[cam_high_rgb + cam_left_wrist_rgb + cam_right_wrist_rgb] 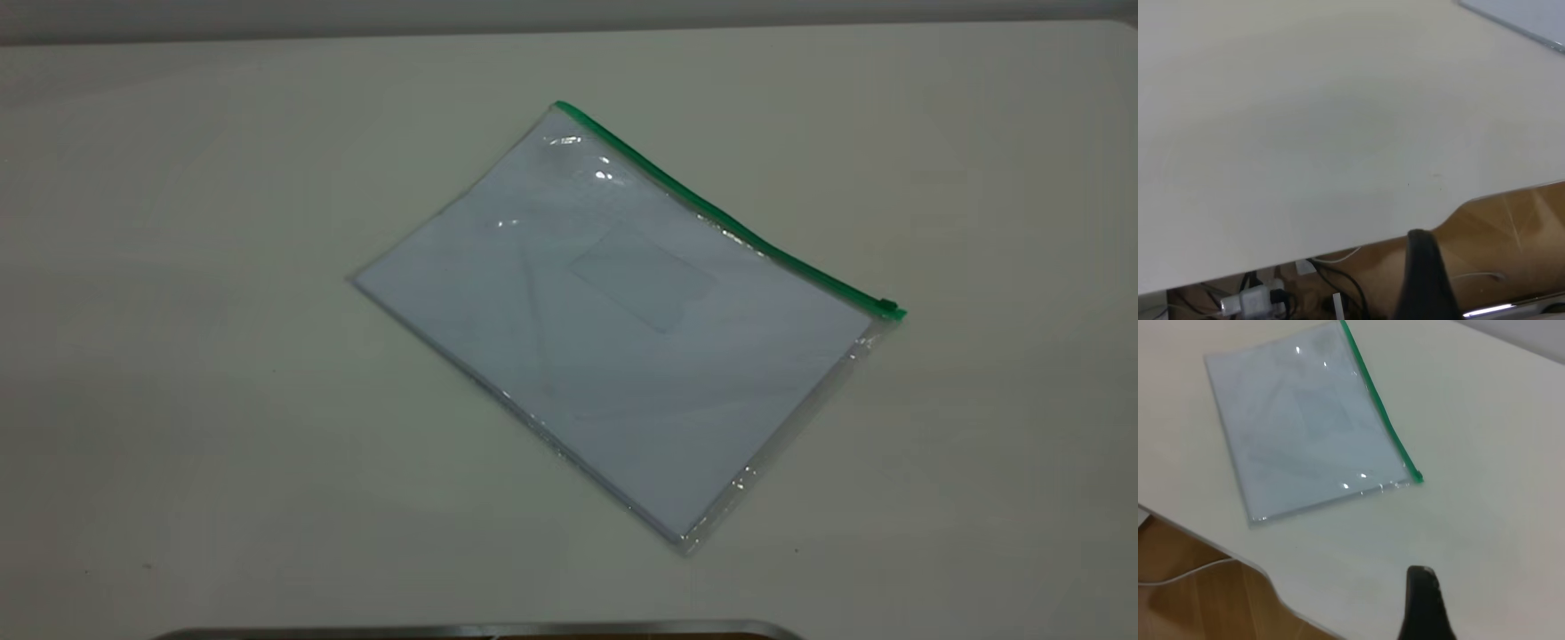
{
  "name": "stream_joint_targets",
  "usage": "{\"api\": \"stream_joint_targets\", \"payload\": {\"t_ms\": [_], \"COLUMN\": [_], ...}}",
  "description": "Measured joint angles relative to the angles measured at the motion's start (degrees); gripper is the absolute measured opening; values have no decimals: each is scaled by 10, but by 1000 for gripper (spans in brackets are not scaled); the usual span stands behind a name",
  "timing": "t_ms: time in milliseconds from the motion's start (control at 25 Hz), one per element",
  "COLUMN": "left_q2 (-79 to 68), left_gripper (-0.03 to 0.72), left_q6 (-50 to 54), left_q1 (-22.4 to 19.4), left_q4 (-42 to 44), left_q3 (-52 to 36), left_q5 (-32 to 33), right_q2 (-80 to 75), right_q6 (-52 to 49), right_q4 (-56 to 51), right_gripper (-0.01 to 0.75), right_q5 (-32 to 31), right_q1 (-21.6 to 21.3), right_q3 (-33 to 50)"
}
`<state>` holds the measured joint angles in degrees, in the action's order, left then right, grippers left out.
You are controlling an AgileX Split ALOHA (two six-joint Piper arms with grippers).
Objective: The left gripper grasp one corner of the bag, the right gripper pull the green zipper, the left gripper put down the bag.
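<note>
The bag (613,329) lies flat on the white table, turned at an angle, with white paper and a small card pocket (645,276) inside. The green zipper (711,209) runs along its far right long edge, and the darker slider (886,307) sits at the near right end. The clear corner (876,331) lies beside the slider. Neither gripper shows in the exterior view. The right wrist view shows the bag (1305,427), the zipper (1378,413) and a black tip of the right gripper (1421,587), well short of the bag. The left gripper (1421,250) hangs past the table edge, and only a bag edge (1531,20) shows far off.
A metal bar (480,629) runs along the table's near edge. Under the table the left wrist view shows a wooden floor (1511,220) and cables with a plug (1258,300). The right wrist view shows the table's notched edge (1265,577).
</note>
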<state>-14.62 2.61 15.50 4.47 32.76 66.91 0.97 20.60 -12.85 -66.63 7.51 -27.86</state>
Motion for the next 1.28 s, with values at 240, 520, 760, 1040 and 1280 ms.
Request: {"api": "stream_joint_targets", "payload": {"t_ms": [240, 520, 760, 1040, 1280], "left_q2": [11, 12, 12, 12, 12], "left_gripper": [590, 590, 590, 590, 590], "left_q6": [-2, -44, -57, -59, -59], "left_q1": [0, 0, 0, 0, 0], "left_q4": [-25, -49, -61, -61, -61], "left_q3": [-21, -22, -47, -49, -49], "left_q5": [0, -3, -17, -22, -23], "right_q2": [0, 0, 0, 0, 0], "right_q6": [-10, -11, -11, -11, -11], "right_q4": [-1, -1, -1, -1, -1], "right_gripper": [547, 547, 547, 547, 547], "right_q5": [3, 3, 4, 4, 4], "right_q1": [0, 0, 0, 0, 0], "right_q3": [1, 1, 1, 1, 1]}}
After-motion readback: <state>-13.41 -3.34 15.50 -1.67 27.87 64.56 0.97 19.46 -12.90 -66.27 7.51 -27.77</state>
